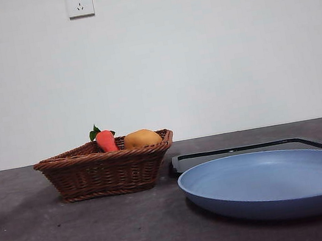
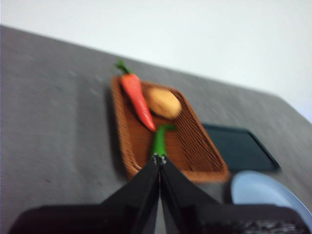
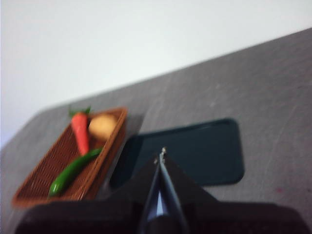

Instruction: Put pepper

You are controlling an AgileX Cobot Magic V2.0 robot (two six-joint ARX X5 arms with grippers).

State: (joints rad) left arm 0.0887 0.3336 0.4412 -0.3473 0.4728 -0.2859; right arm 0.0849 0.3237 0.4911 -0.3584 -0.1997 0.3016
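The long dark-green pepper [image 3: 73, 171] lies in the brown wicker basket [image 1: 104, 170], next to a red-orange carrot [image 1: 106, 141] and a rounded orange-yellow fruit [image 1: 142, 138]. In the front view the basket wall hides the pepper. In the left wrist view part of the pepper [image 2: 159, 140] shows just beyond my jaw tips. The blue plate [image 1: 276, 180] sits at the front right. My left gripper [image 2: 159, 159] is shut and empty, high above the table, short of the basket. My right gripper [image 3: 161, 156] is shut and empty, high above the table, short of the dark tray. Neither arm shows in the front view.
A flat dark tray [image 1: 249, 151] lies behind the plate and to the right of the basket; it also shows in the right wrist view [image 3: 195, 151]. The table is dark grey, with a white wall and a socket [image 1: 79, 3] behind it.
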